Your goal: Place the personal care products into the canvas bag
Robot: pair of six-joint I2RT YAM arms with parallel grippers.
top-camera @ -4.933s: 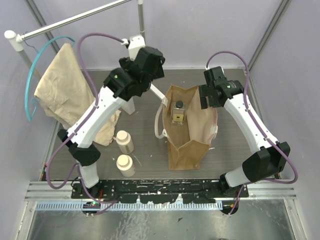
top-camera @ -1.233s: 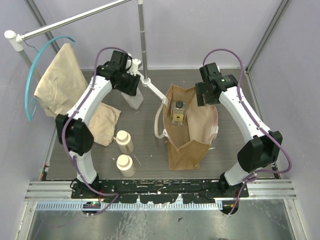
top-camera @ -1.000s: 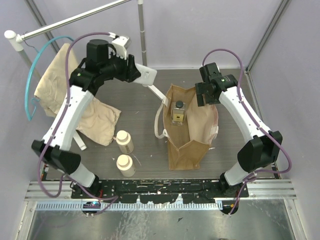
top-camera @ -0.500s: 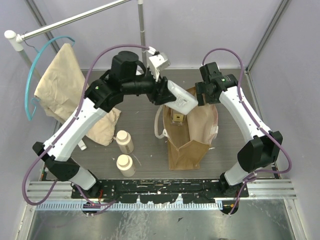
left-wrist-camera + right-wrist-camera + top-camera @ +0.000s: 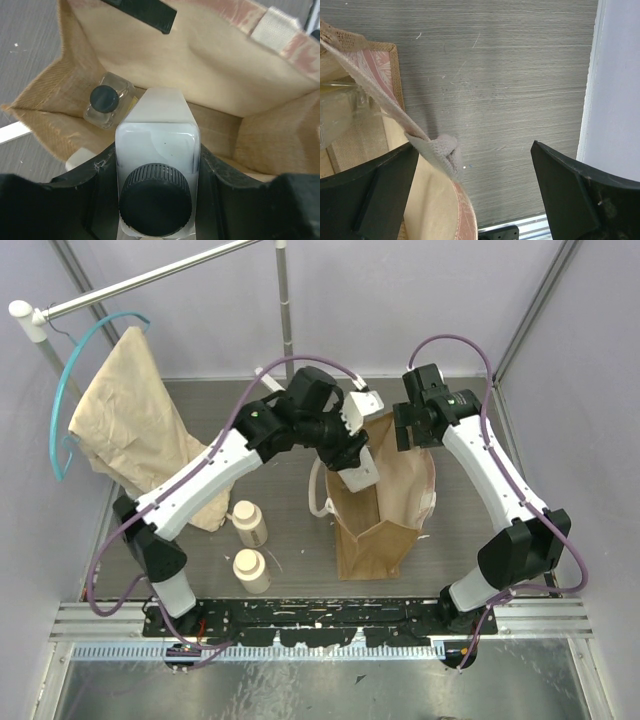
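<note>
The canvas bag (image 5: 385, 510) stands upright on the desk (image 5: 300, 540) with its boxy mouth gaping, which I judge is what lets a bottle go straight down into it. The right jaws stand wide with the bag's far rim and a whitish strap (image 5: 427, 145) between them, probably to keep the mouth from folding. Whether a finger presses the fabric I cannot tell. The left jaws are clamped on a whitish rectangular bottle (image 5: 157, 145), cap toward the wrist and base pointing down over the mouth, so it can drop in beside the other rectangular bottle (image 5: 107, 100), which stands in a corner of the bag. Two cream cylindrical bottles (image 5: 249, 523) wait on the desk, left of the bag. From above, the left arm (image 5: 210, 475) covers the bottle inside. The held bottle hides the bag's floor below it, and no label is legible.
</note>
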